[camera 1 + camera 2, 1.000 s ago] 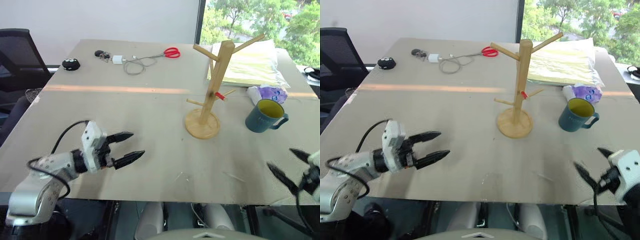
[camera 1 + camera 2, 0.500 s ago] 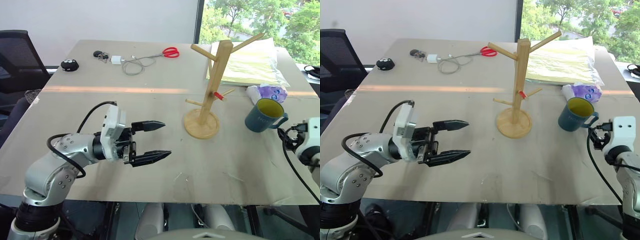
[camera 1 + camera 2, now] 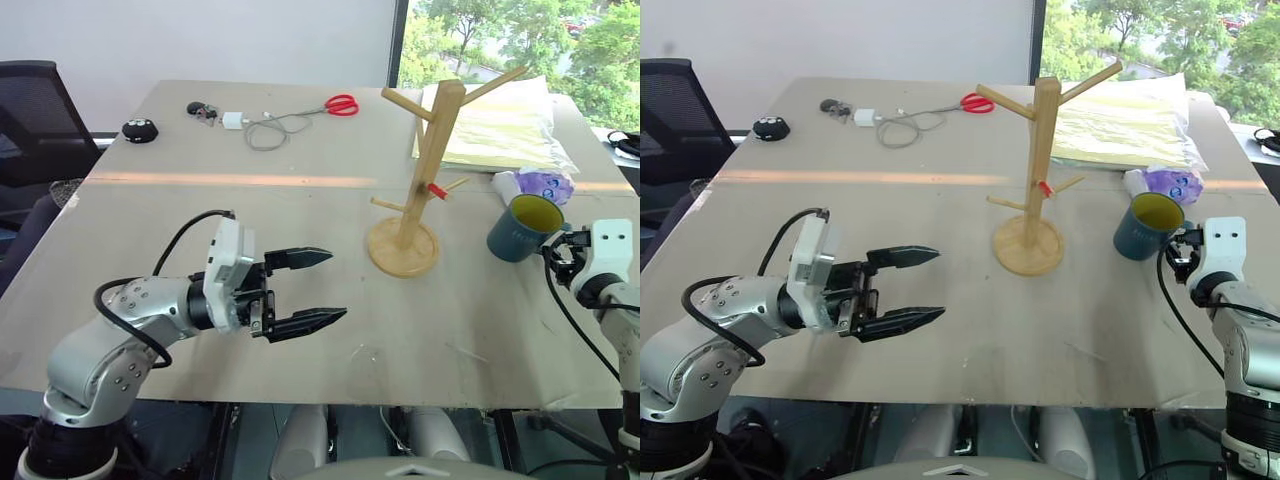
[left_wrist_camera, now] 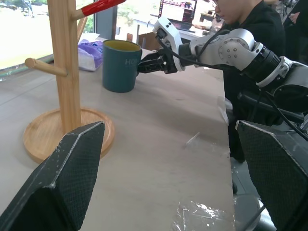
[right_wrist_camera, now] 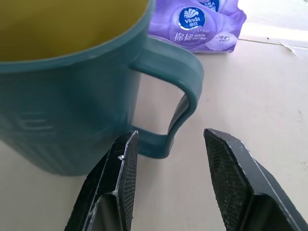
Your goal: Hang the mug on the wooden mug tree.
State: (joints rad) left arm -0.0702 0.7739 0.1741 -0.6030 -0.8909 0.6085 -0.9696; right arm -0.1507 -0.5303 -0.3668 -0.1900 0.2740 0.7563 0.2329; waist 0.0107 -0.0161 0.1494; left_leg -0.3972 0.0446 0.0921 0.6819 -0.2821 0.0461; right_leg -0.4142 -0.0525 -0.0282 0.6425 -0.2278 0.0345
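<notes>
Left eye view: big beige tabletop (image 3: 200, 215) by a window with green trees (image 3: 520, 40). Light wooden mug tree (image 3: 415, 190) upright mid-table, dark teal ceramic mug (image 3: 520, 228) with yellow-green inside just right of it. Right gripper (image 5: 168, 159) jaws apart, straddling the loop handle (image 5: 185, 96). Left gripper (image 3: 318, 287) spread wide, holding nothing.

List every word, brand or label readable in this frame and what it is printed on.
"vinda", with the Chinese characters 棉韧 under it: on the purple tissue pack.
"HO", the rest cut off by the curve: on the mug.
Red tag on the wooden mug tree: no legible print.
</notes>
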